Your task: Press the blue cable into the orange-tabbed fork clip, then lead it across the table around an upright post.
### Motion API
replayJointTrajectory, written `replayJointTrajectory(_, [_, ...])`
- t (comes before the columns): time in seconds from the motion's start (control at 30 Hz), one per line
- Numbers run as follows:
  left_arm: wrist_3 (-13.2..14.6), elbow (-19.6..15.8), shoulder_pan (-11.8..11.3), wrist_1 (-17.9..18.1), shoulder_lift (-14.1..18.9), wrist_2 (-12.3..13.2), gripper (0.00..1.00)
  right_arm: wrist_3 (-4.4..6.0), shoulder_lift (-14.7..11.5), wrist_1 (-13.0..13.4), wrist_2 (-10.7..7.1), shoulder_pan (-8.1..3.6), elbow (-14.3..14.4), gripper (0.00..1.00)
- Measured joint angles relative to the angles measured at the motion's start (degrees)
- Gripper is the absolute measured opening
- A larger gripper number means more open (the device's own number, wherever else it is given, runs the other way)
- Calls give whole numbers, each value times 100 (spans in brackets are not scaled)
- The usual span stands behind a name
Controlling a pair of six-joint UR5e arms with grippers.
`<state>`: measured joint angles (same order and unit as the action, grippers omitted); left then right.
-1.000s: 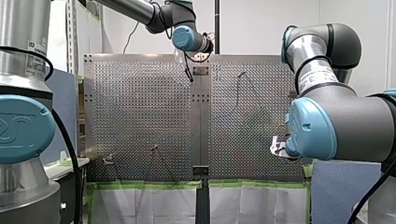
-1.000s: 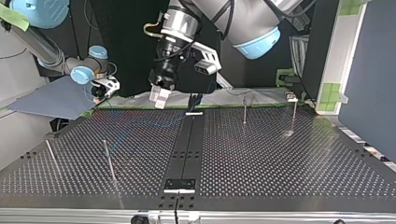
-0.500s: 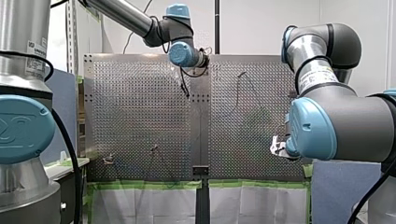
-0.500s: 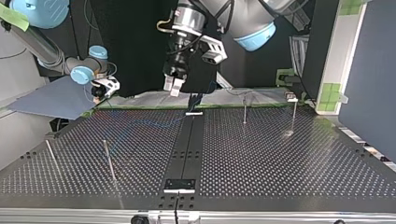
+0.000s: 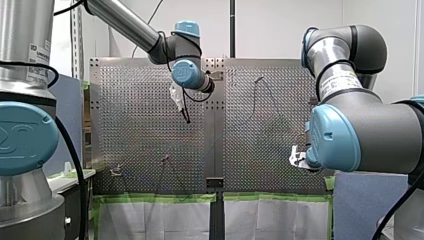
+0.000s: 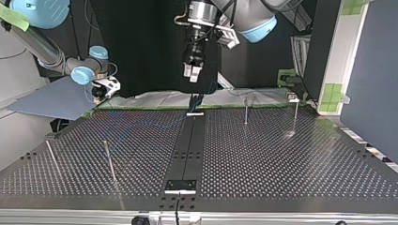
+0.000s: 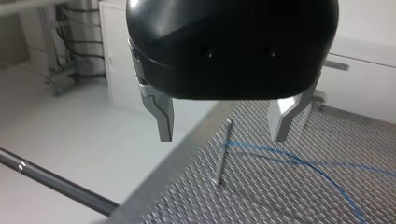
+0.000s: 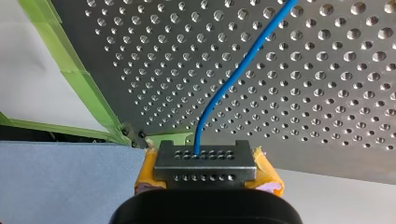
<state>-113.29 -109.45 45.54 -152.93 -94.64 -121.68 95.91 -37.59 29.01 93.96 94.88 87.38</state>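
Note:
The blue cable (image 8: 233, 79) runs over the perforated table (image 8: 327, 70) and ends between the yellow pads of my right gripper (image 8: 205, 156), which is shut on it. That gripper (image 6: 104, 89) hangs off the table's far corner at the top view's left. The cable (image 6: 136, 124) shows faintly on the plate. My left gripper (image 7: 223, 126) is open and holds nothing. It hovers high above the table (image 6: 192, 72), with an upright post (image 7: 223, 151) and the cable (image 7: 299, 161) below its metal fingers. A small clip (image 5: 116, 171) sits near the front view's lower left.
Thin upright posts (image 6: 245, 110) (image 6: 295, 115) (image 6: 109, 161) (image 6: 50, 157) stand on the plate. A black strip (image 6: 187, 150) runs down the table's middle. Green tape (image 8: 88, 88) lines the table's edge near my right gripper. A blue-grey panel (image 6: 56, 101) lies beyond the corner.
My left arm has swung towards the front view's left and nearer the camera; its gripper came down and in the top view moved right. The right arm and the cable have stayed still.

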Motion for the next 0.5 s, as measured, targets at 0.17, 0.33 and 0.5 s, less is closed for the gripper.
replayJointTrajectory(0.17, [-70, -308, -45, 97, -3, -27, 100, 0, -2, 0, 0, 0, 2, 0])
replayJointTrajectory(0.33, [-149, -601, -118, 262, -13, -29, 100, 0, -1, 0, 0, 0, 2, 0])
replayJointTrajectory(0.5, [-170, -920, -227, 547, -179, -5, 100, -1, 0, 0, 0, 0, 2, 0])
